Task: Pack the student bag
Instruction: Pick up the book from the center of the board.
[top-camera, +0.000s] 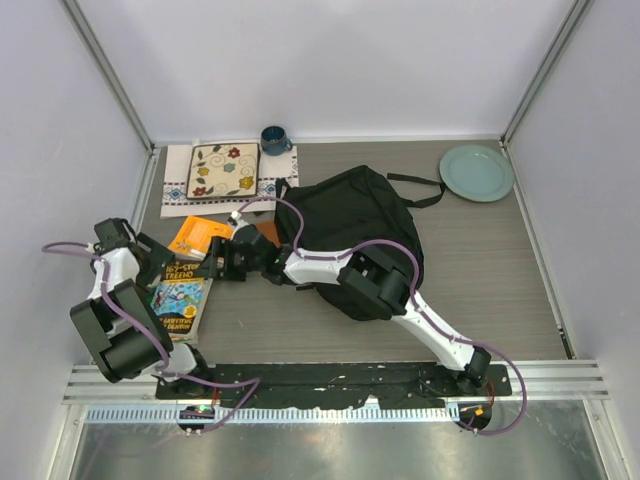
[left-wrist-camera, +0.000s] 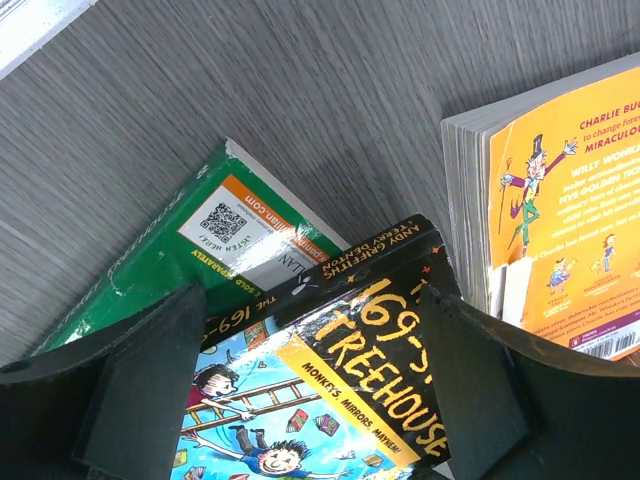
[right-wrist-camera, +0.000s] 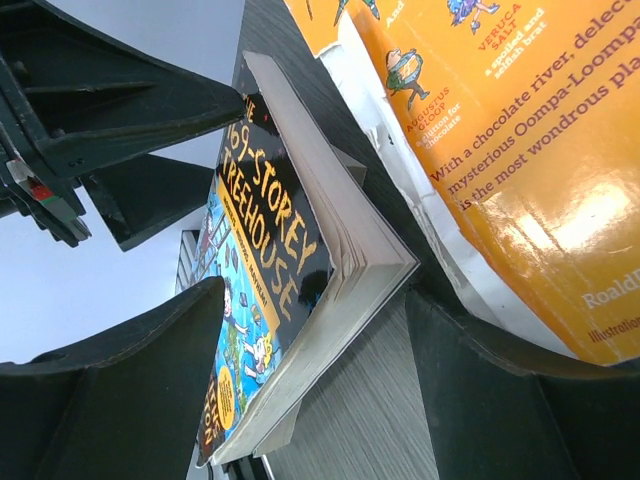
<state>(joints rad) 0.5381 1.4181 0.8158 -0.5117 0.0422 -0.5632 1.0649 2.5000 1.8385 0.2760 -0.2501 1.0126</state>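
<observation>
Top external view: the black backpack (top-camera: 345, 205) lies on its side in the middle of the table (top-camera: 300, 325), a little toward the back and right, with its straps trailing toward the far right corner. The right arm stretches across the front of it, and part of the arm covers its near edge.

Just left of the backpack, the right gripper (top-camera: 222, 265) points at a small group of books, facing the left gripper (top-camera: 160, 262) from the other side. The treehouse book (top-camera: 180, 305) lies between them, with the orange book (top-camera: 200, 238) just behind it.

From the left wrist, the left gripper (left-wrist-camera: 315, 330) has its fingers spread wide on either side of the treehouse book (left-wrist-camera: 340, 350), which rests on a green book (left-wrist-camera: 150, 265). The orange book (left-wrist-camera: 570, 200) lies just to the side.

From the right wrist, the right gripper (right-wrist-camera: 315, 300) is also spread. A corner of the treehouse book (right-wrist-camera: 270, 280) sits between its fingers, page edges showing. I cannot tell whether either finger touches it.

Farther off, a green plate (top-camera: 476, 172) sits in the far right corner. At the back left are a blue mug (top-camera: 274, 140) and a patterned mat (top-camera: 223, 170) on a white cloth (top-camera: 175, 190).
</observation>
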